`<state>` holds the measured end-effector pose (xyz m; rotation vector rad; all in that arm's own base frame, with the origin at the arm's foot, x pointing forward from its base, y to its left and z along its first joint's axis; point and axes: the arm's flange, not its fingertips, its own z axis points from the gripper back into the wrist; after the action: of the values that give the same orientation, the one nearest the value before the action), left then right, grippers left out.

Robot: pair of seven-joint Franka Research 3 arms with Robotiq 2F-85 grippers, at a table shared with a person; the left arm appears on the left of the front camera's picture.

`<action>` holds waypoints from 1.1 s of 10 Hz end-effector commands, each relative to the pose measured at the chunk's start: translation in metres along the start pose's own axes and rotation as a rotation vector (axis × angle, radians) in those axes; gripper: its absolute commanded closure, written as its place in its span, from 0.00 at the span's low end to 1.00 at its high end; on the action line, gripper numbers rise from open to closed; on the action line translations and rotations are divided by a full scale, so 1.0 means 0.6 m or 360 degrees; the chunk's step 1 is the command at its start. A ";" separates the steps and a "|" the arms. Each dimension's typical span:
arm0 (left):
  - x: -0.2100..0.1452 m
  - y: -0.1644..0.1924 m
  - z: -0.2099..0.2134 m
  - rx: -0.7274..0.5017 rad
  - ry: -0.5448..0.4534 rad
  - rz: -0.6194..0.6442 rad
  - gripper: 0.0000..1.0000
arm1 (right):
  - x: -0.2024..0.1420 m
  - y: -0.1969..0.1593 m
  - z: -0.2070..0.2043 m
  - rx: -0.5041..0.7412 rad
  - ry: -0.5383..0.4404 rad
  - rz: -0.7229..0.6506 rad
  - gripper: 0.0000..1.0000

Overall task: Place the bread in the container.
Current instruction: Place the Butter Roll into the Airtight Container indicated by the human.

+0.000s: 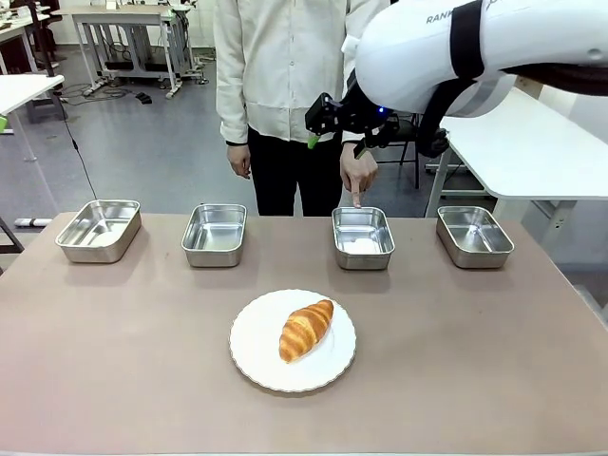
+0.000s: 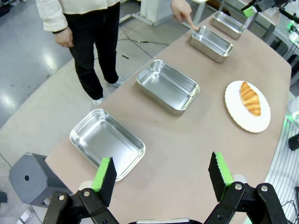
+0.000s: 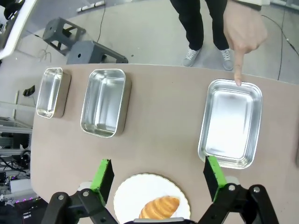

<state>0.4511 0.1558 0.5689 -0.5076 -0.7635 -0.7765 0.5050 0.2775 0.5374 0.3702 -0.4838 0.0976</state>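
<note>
The bread [image 1: 306, 329], a golden-brown croissant, lies on a round white plate [image 1: 256, 353] at the table's middle front. A person's hand [image 1: 358, 176] points a finger down at the far rim of the container [image 1: 363, 258], the third steel pan from the left, which is empty. My right gripper [image 1: 334, 133] hangs high above the table's far side, near that hand. In the right wrist view the right gripper [image 3: 158, 175] is open and holds nothing, with the bread [image 3: 160, 207] below it and the container [image 3: 230, 123] ahead. My left gripper [image 2: 162, 175] is open and holds nothing, over the table's left end, far from the bread [image 2: 250, 98].
Three more empty steel pans stand in the same row: far left [image 1: 99, 230], second from left [image 1: 214, 235] and far right [image 1: 474, 236]. The person stands at the far edge. A white table [image 1: 532, 142] stands behind on the right.
</note>
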 end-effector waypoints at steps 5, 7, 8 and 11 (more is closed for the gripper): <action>0.002 -0.003 0.002 -0.0012 -0.0008 -0.0016 0.00 | -0.113 0.087 -0.021 -0.0212 -0.0066 -0.0509 0.00; 0.002 -0.003 0.002 -0.0012 -0.0008 -0.0016 0.00 | -0.163 0.121 -0.029 -0.0223 -0.0024 -0.0647 0.00; 0.002 -0.003 0.002 -0.0012 -0.0008 -0.0016 0.00 | -0.183 0.129 -0.038 -0.0214 0.0053 -0.0714 0.00; 0.002 -0.003 0.002 -0.0012 -0.0008 -0.0016 0.00 | -0.234 0.140 -0.060 -0.0273 0.0264 -0.0830 0.00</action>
<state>0.4510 0.1560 0.5690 -0.5075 -0.7637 -0.7762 0.3856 0.3657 0.4688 0.3095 -0.2601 -0.3688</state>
